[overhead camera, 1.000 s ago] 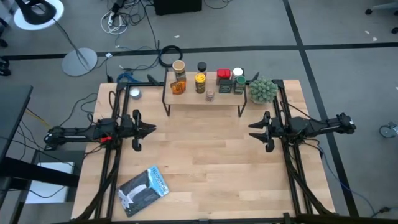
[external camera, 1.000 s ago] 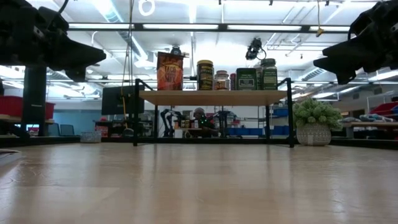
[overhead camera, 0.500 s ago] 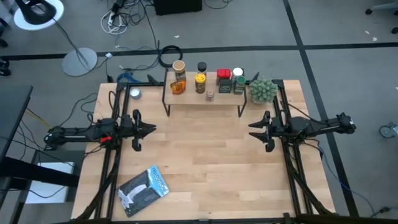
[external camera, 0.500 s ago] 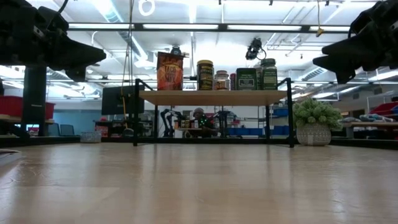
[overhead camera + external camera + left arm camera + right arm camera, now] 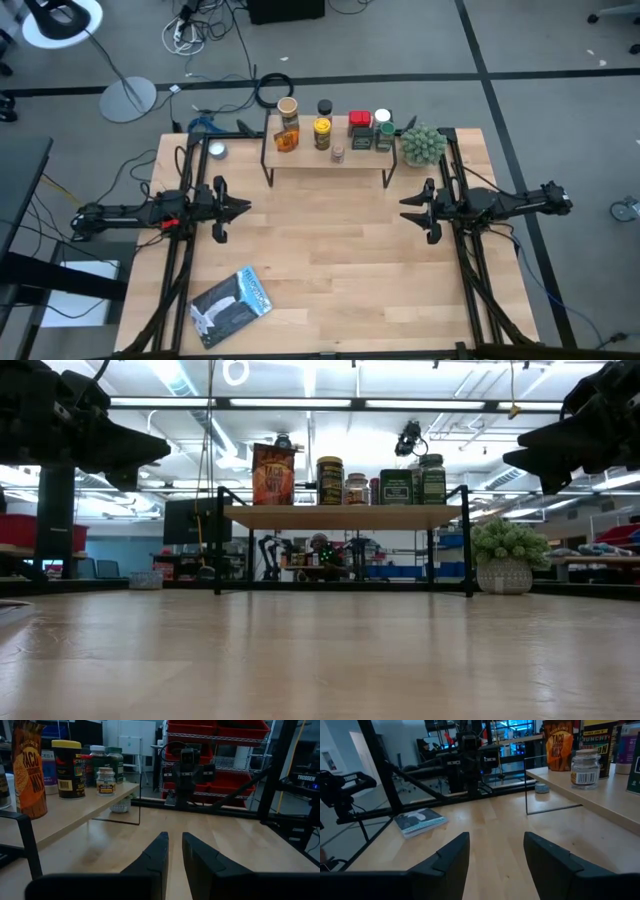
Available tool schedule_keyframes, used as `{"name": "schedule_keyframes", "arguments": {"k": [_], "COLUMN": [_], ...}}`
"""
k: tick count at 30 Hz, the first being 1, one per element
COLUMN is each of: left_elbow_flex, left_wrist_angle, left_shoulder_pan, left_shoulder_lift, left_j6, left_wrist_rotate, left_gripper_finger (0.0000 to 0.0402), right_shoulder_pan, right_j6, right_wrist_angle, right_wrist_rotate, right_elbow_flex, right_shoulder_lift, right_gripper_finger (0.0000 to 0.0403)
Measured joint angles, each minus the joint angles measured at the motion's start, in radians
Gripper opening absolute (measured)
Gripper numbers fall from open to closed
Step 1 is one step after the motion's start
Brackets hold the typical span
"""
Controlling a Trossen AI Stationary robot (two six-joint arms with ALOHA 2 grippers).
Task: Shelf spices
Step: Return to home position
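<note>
Spices are standing clustered on the shelf, which is sitting at the far edge of the wooden table. Above that table the two arms are hanging level, pointing at each other and well apart from the shelf. The left gripper is hovering over the left side with its fingers barely parted, gripping nothing. The right gripper is hovering over the right side with its fingers about half open, also empty. A blue-white packet is lying flat near the front left corner. A potted plant is sitting just beside the shelf's right end. On the board, an orange taco-mix bag is standing at the left end with a tan-lidded jar behind it. A yellow jar is standing next along, a red tin and a green tin are sitting toward the right, and a small clear jar is standing nearest the front edge.
</note>
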Motion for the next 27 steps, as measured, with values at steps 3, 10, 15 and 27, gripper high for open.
{"name": "schedule_keyframes", "arguments": {"k": [3,10,15,27], "left_elbow_flex": [0.0,0.0,0.0,0.0], "left_wrist_angle": [0.0,0.0,0.001,0.002], "left_shoulder_pan": [0.0,0.0,0.0,0.0], "left_shoulder_lift": [0.0,0.0,0.0,0.0], "left_j6": [0.0,0.0,0.0,0.0], "left_wrist_rotate": [0.0,0.0,0.0,0.0], "left_gripper_finger": [0.006,0.006,0.006,0.006], "right_shoulder_pan": [0.0,0.0,0.0,0.0], "right_j6": [0.0,0.0,-0.086,-0.078], "right_wrist_angle": [0.001,0.002,-0.101,-0.157], "right_wrist_rotate": [0.0,0.0,-0.008,0.048], "right_elbow_flex": [0.001,0.001,0.022,0.038], "right_shoulder_lift": [0.0,0.0,0.035,0.247], "right_gripper_finger": [0.019,0.0187,0.019,0.0186]}}
